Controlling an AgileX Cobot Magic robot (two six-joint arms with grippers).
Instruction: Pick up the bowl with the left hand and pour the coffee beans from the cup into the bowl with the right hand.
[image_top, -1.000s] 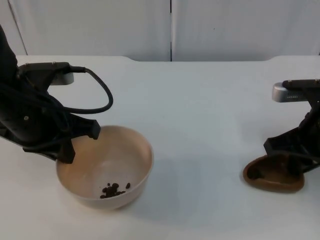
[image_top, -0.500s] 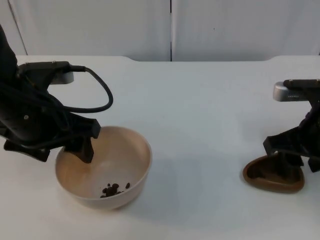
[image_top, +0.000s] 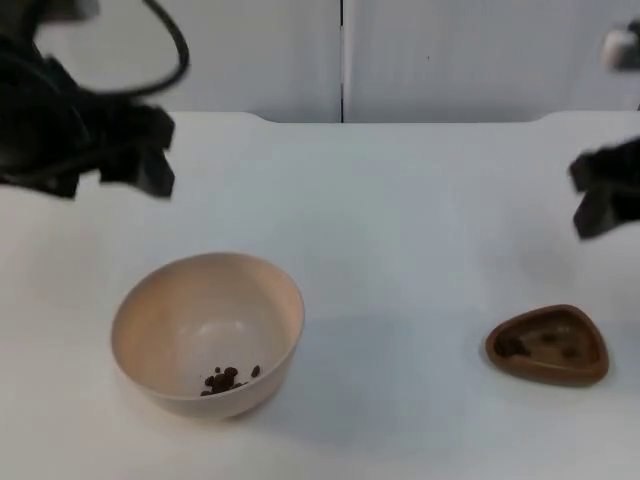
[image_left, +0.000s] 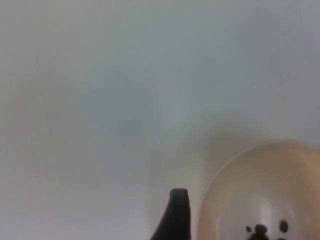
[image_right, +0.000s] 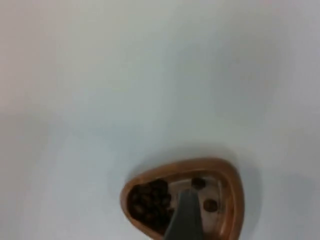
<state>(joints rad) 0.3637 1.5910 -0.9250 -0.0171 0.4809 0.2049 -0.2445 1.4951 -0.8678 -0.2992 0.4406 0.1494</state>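
Note:
A beige bowl (image_top: 200, 300) stands on the white table at the front left, with a few coffee beans (image_top: 228, 380) at its bottom. The small brown cup (image_top: 548, 372) sits at the front right and still has some beans (image_top: 513, 347) in it. My left gripper (image_top: 110, 180) hangs high above the table, behind and left of the bowl, open and holding nothing. My right gripper (image_top: 612, 205) is raised behind the cup at the right edge, also open and empty. The left wrist view looks down on the bowl (image_left: 235, 180). The right wrist view looks down on the cup (image_right: 232, 190).
The white table (image_top: 400, 220) ends at the grey partition wall (image_top: 340, 60) at the back. Bare table lies between bowl and cup.
Both grippers opened and let go, the left of the bowl's rim and the right of the cup. Both then rose up and back. Bowl and cup stay on the table.

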